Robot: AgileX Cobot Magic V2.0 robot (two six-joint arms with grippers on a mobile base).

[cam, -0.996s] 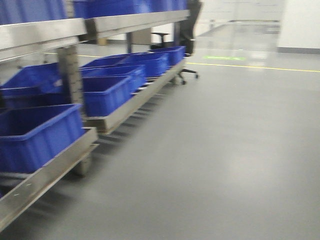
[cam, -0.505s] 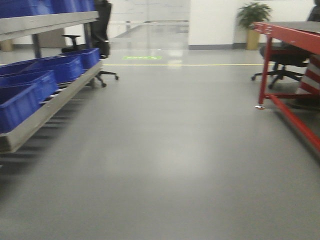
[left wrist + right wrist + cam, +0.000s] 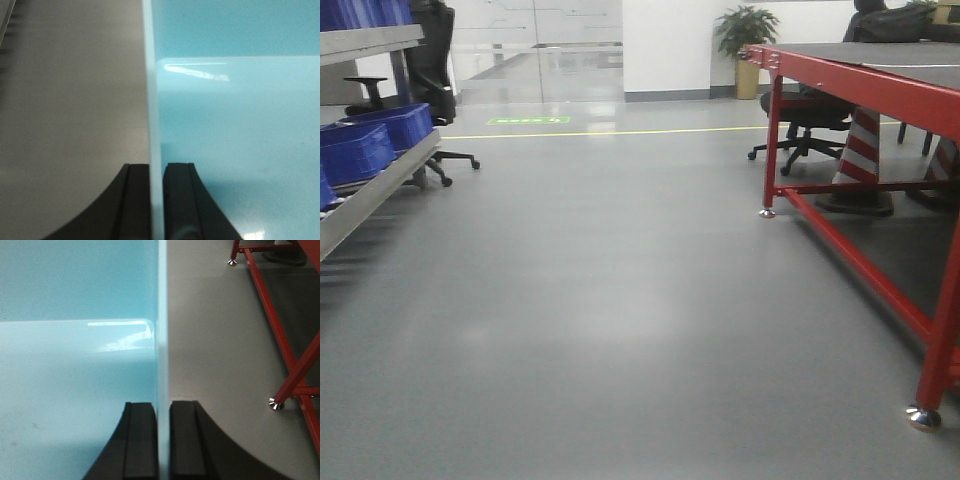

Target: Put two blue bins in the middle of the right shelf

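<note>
A blue bin (image 3: 240, 125) is held between my two grippers and looks pale blue from the inside in both wrist views. My left gripper (image 3: 157, 167) is shut on the bin's left wall, one finger inside and one outside. My right gripper (image 3: 162, 405) is shut on the right wall of the same bin (image 3: 75, 365). The held bin and both grippers are hidden from the front view. There, more blue bins (image 3: 365, 145) sit on a metal shelf (image 3: 370, 195) at the far left. The right shelf is out of view.
A red-framed table (image 3: 880, 90) stands at the right, its legs (image 3: 292, 375) close to my right side. Under it are a striped cone (image 3: 860, 150) and a chair. A black office chair (image 3: 430, 70) stands by the shelf's far end, a potted plant (image 3: 748, 40) at the back wall.
The front view has swung to the right: the shelf with its bins slid to the left edge and the red table came further into view.
</note>
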